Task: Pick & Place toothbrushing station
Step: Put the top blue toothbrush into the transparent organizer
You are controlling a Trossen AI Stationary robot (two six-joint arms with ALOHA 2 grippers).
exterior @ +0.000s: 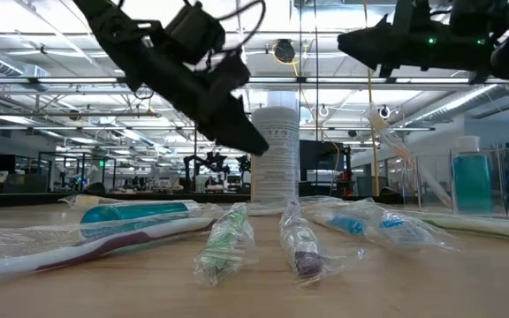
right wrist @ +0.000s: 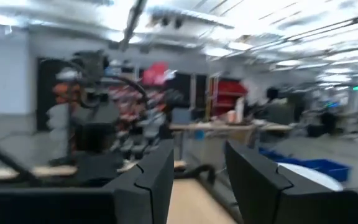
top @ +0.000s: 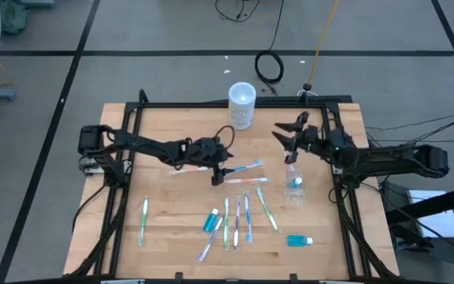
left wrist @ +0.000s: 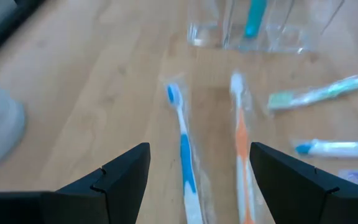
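Note:
My left gripper (top: 218, 175) (left wrist: 199, 148) hangs open just above two wrapped toothbrushes lying on the wooden table, a blue one (left wrist: 183, 152) (top: 247, 166) and an orange one (left wrist: 241, 149) (top: 247, 181). The blue one shows between its fingers, and it touches neither. The small clear cup (top: 294, 189) (left wrist: 253, 28) stands right of them with a teal tube (top: 294, 181) upright inside. My right gripper (top: 284, 134) (right wrist: 197, 158) is open, raised high above the table beyond the cup, holding nothing. Several more wrapped toothbrushes (top: 239, 219) lie toward the near edge, with two teal tubes (top: 211, 221) (top: 299, 240).
A frosted cylindrical container (top: 242, 104) (exterior: 275, 155) with a white lid stands at the table's far edge. A green toothbrush (top: 144, 219) lies alone at the near left. A black frame (top: 337, 197) runs along the table's sides.

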